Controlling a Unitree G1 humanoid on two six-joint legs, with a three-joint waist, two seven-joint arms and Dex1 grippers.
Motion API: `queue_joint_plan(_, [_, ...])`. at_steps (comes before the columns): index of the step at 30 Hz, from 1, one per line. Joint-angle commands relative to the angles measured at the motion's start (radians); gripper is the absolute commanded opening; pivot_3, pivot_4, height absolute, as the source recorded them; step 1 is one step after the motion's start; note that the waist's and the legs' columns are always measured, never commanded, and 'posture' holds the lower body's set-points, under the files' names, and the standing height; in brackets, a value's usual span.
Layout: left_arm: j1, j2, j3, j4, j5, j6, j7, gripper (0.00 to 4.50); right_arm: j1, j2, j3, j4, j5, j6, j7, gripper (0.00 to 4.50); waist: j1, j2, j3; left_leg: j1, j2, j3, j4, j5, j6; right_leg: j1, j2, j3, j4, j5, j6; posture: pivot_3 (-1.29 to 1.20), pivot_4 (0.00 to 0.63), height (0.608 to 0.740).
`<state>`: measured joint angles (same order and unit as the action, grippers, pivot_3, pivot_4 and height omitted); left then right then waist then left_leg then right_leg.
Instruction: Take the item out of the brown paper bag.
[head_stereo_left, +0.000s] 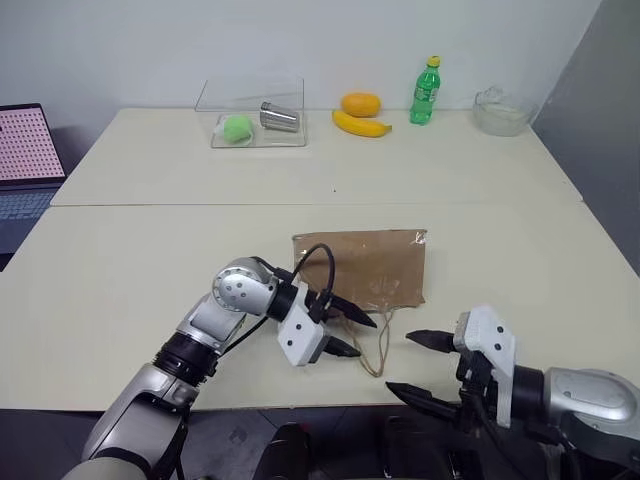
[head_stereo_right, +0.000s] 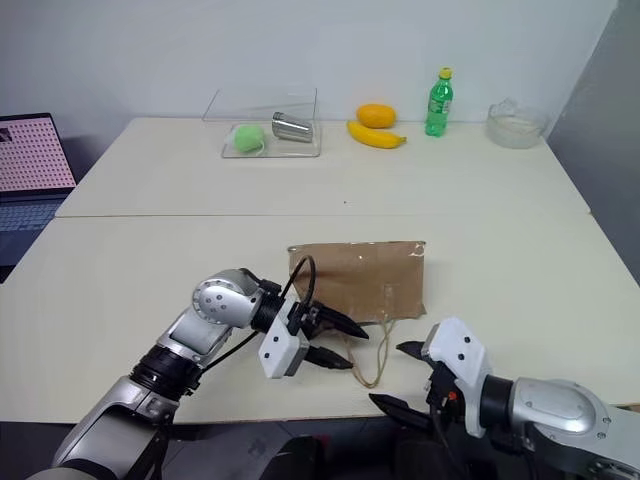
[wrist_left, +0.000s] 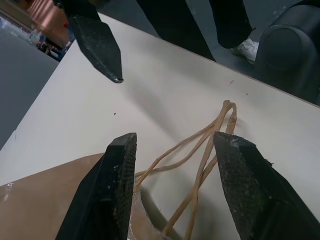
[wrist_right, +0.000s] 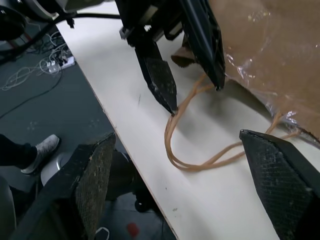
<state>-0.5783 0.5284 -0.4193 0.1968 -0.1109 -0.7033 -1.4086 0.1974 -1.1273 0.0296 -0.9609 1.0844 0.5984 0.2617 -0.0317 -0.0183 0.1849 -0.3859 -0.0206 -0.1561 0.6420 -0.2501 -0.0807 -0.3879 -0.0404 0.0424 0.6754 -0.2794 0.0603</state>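
Brown kraft paper bag (head_stereo_left: 362, 266) is lying flat near the cream counter's (head_stereo_left: 150, 250) front edge, its contents hidden.

Left gripper (head_stereo_left: 352, 334), half-open and empty, is hovering over the beige cord handles (head_stereo_left: 380, 345); right gripper (head_stereo_left: 418, 364), wide and empty, is moving over the edge. Snagging cords risks dragging the bag overboard; open room is lying behind.

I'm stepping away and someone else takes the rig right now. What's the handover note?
Left gripper: open, empty, at the brown paper bag's mouth, above the cord handles.
Right gripper: open wide, empty, near the table's front edge beside the handles.
Bag lies flat on the table.
Item: not visible, presumably inside.
Done: nothing gripped.
Left: open the bag, pull the item out.
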Motion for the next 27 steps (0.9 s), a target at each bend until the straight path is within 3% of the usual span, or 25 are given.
queue_joint_plan(1, [-0.026, 0.011, 0.011, -0.007, -0.058, 0.019, -0.015, 2.54, 0.001, -0.017, -0.046, -0.086, 0.042, -0.032, 0.009, 4.16, 0.000, 0.000, 0.000, 0.000, 0.000, 0.000, 0.000, 0.000, 0.000, 0.000, 0.000, 0.000, 0.000, 0.000, 0.000, 0.00, 0.150, 0.740])
queue_joint_plan(12, [-0.029, 0.027, -0.007, 0.005, -0.071, 0.012, -0.065, 2.54, 0.001, -0.036, -0.059, -0.086, 0.067, -0.030, -0.004, 4.16, 0.000, 0.000, 0.000, 0.000, 0.000, 0.000, 0.000, 0.000, 0.000, 0.000, 0.000, 0.000, 0.000, 0.000, 0.000, 0.00, 0.150, 0.740])
queue_joint_plan(27, [-0.043, -0.020, -0.026, 0.042, 0.005, -0.037, -0.014, 2.54, 0.005, -0.042, -0.070, -0.086, 0.072, -0.025, -0.008, 4.16, 0.000, 0.000, 0.000, 0.000, 0.000, 0.000, 0.000, 0.000, 0.000, 0.000, 0.000, 0.000, 0.000, 0.000, 0.000, 0.00, 0.150, 0.740])
